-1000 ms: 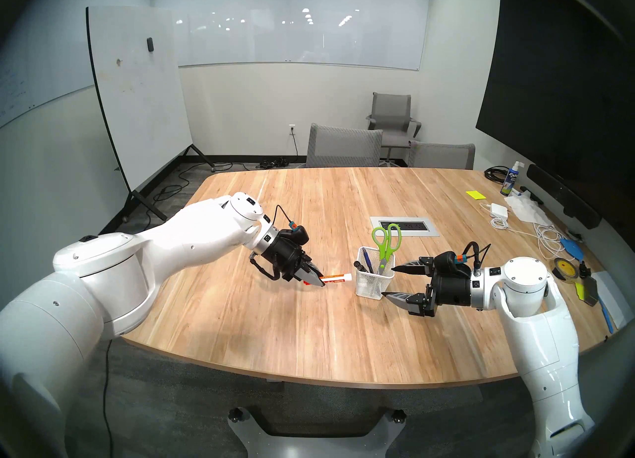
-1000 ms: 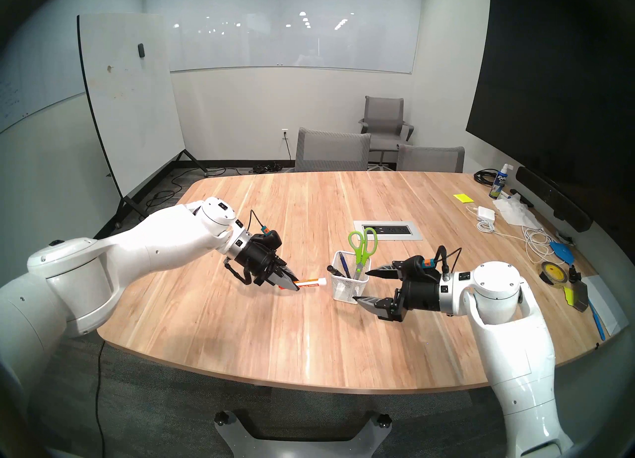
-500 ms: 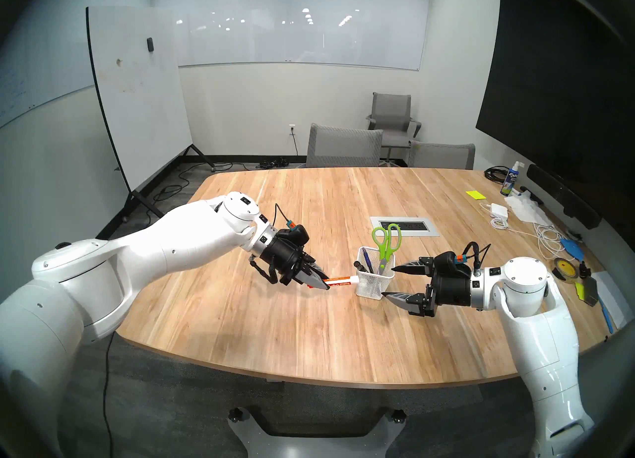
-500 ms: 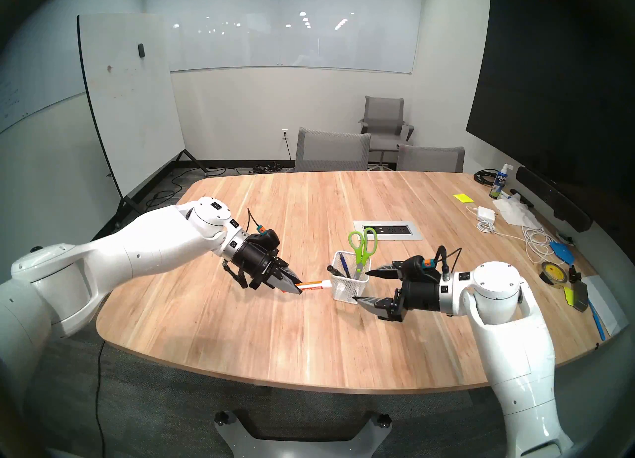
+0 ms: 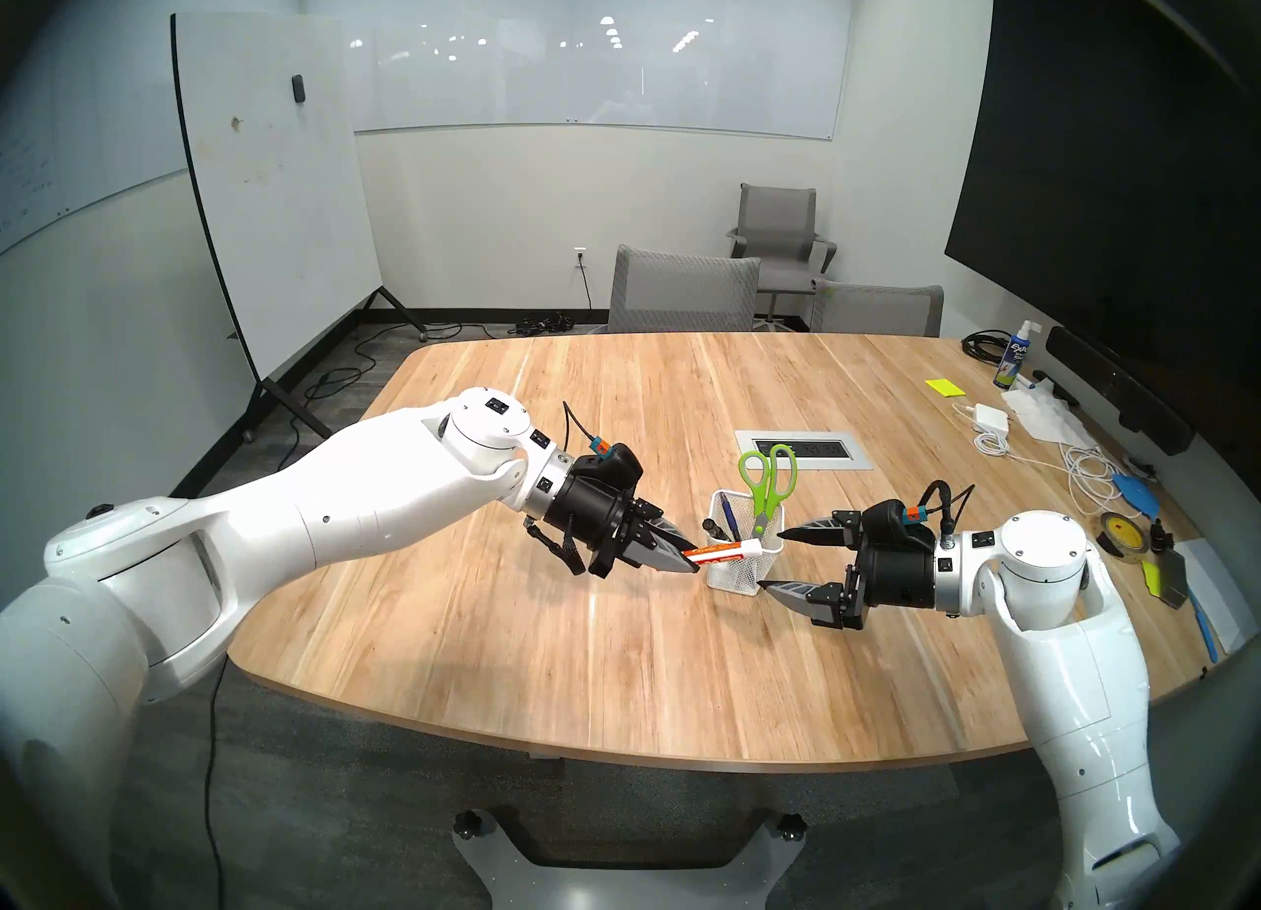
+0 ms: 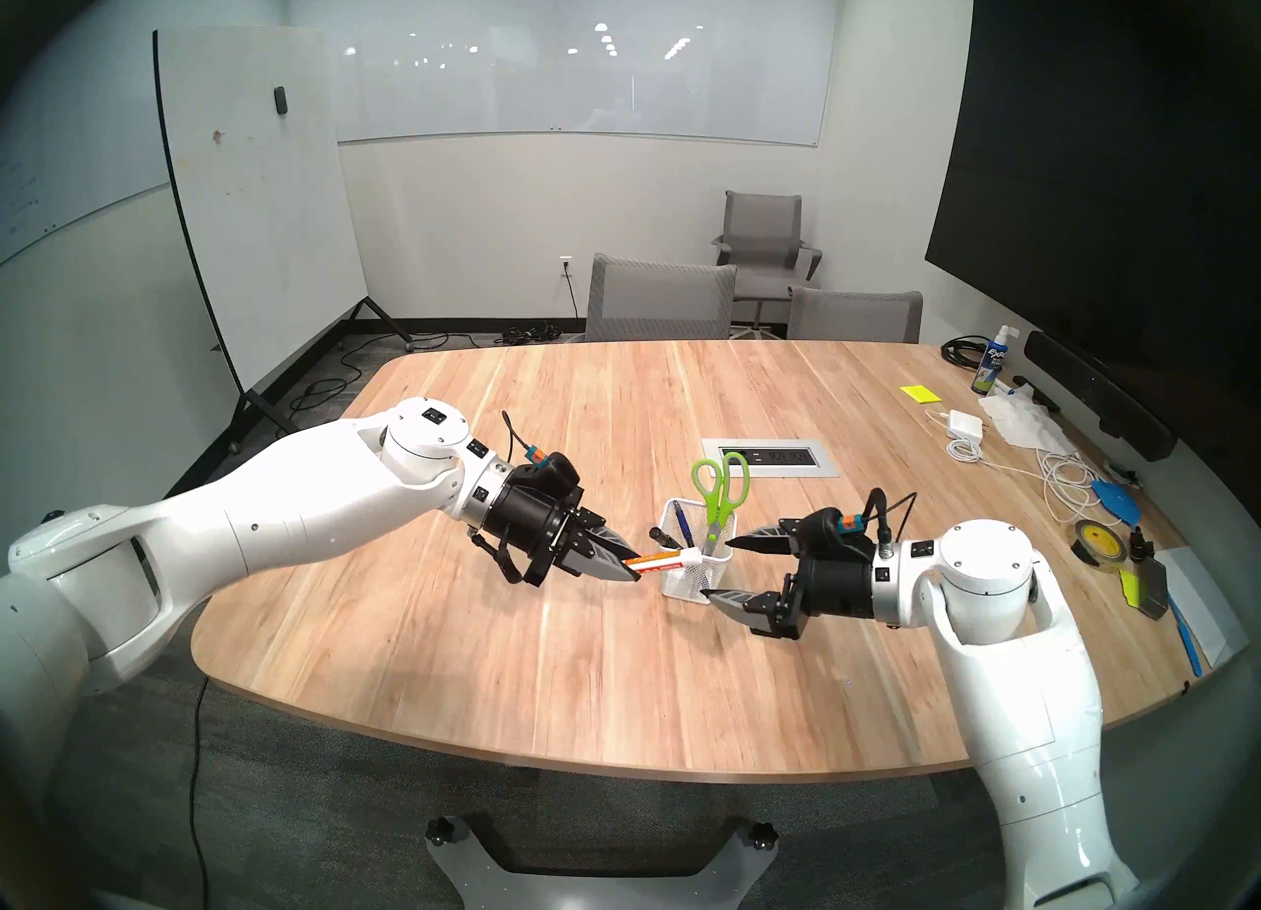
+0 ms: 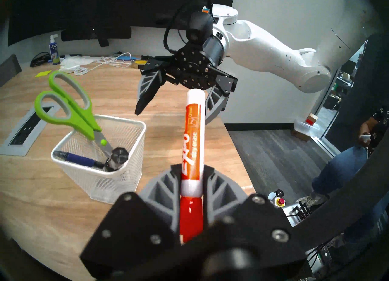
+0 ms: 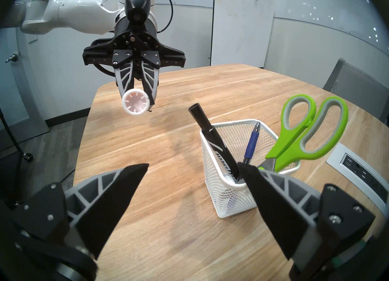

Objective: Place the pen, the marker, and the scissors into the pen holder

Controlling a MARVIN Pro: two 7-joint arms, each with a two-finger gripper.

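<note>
Your left gripper (image 7: 190, 192) is clamped on the orange marker (image 7: 192, 139), held nearly level beside the pen holder (image 7: 126, 158). The right gripper (image 8: 193, 168) stands wide open and empty. Scissors (image 8: 305, 131), pen (image 8: 251, 143) and black marker (image 8: 216, 147) crowd the holder; a level entry likely strikes its rim or tips it.

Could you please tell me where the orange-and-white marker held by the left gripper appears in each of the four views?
Head stereo left: orange-and-white marker, centre, just left of the pen holder.
Head stereo right: centre, its white end at the holder's rim.
Left wrist: centre, pointing up out of the left gripper.
Right wrist: upper left, end-on.
Shared landmark: the green-handled scissors.
</note>
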